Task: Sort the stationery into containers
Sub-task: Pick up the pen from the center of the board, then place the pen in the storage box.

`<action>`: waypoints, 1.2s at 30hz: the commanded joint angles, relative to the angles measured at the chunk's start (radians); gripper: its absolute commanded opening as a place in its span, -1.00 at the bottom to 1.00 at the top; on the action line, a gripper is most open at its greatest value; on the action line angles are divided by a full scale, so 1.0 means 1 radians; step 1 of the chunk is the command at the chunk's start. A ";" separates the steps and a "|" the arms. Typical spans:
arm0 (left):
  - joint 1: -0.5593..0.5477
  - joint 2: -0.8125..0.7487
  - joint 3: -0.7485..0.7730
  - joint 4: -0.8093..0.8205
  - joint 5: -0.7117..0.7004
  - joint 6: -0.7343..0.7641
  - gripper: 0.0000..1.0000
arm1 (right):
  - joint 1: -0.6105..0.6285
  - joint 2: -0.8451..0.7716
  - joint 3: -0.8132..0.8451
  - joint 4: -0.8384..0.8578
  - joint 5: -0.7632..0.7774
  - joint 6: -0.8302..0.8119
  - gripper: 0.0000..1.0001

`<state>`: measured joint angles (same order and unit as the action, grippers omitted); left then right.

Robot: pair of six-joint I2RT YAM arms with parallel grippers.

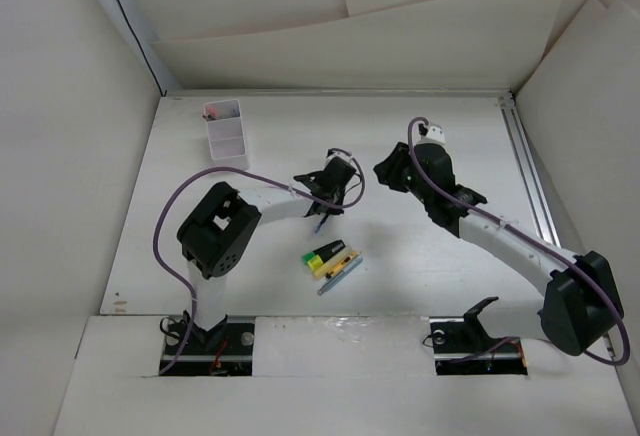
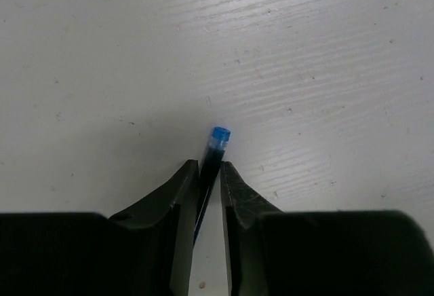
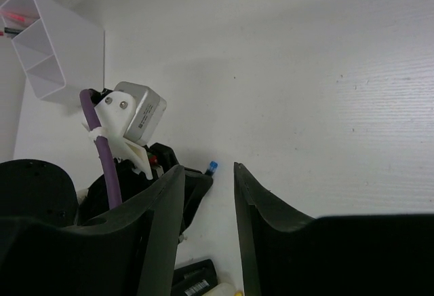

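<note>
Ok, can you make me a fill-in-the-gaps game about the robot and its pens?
1. The left gripper is shut on a pen with a ____ tip.
2. The right gripper is open and holds ____.
3. The far compartment of the white box has something ____ in it.

Missing words: blue; nothing; red.

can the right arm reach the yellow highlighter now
Probably yes: the right end effector is open, the highlighter lies uncovered; the left end effector, gripping a blue pen, sits farther back.
</note>
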<state>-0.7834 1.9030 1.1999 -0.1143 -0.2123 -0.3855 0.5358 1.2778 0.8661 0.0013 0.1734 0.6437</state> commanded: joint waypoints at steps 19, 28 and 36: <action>0.200 -0.082 0.199 0.021 -0.168 -0.133 -1.00 | -0.008 -0.017 -0.004 0.054 -0.049 -0.012 -0.21; 0.545 -0.005 0.518 0.027 0.048 -0.233 -1.00 | -0.008 -0.026 -0.013 0.063 -0.058 -0.021 -0.21; 0.690 0.005 0.618 0.119 -0.198 -0.132 -1.00 | -0.008 -0.006 -0.013 0.081 -0.097 -0.030 -0.23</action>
<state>-0.1001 1.9160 1.7893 -0.0479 -0.3035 -0.5640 0.5358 1.2778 0.8577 0.0162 0.0975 0.6308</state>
